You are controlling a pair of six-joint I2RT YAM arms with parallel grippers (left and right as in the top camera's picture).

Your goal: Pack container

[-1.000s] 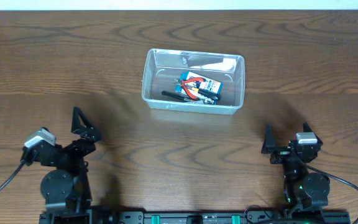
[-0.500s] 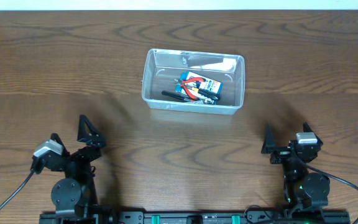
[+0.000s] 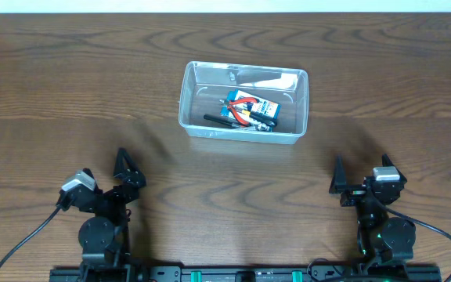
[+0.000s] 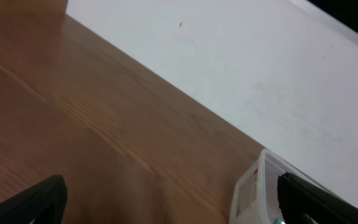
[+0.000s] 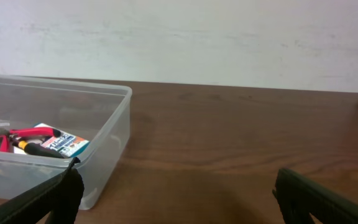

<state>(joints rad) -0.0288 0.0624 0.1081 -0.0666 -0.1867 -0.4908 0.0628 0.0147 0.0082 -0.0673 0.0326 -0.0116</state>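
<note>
The clear plastic container (image 3: 243,124) stands at the table's middle back. In it lie a blue-and-white box (image 3: 258,107), red-handled pliers (image 3: 241,107) and a black tool (image 3: 219,120). My left gripper (image 3: 128,168) is open and empty, well above the table near the front left, well short of the container. Its wrist view shows the wide-apart gripper (image 4: 173,208) and one container corner (image 4: 253,190). My right gripper (image 3: 360,166) is open and empty at the front right. Its wrist view (image 5: 179,199) shows the container wall (image 5: 110,137) with the pliers (image 5: 23,132) and box (image 5: 67,144) inside.
Both arm bases (image 3: 100,235) (image 3: 382,235) sit at the table's front edge with cables trailing off. A white wall (image 5: 179,37) runs behind the table's far edge. Bare wood table (image 3: 53,78) surrounds the container.
My left arm has swung right and drawn back toward its base, its gripper still open. The right arm and the container's contents have not moved.
</note>
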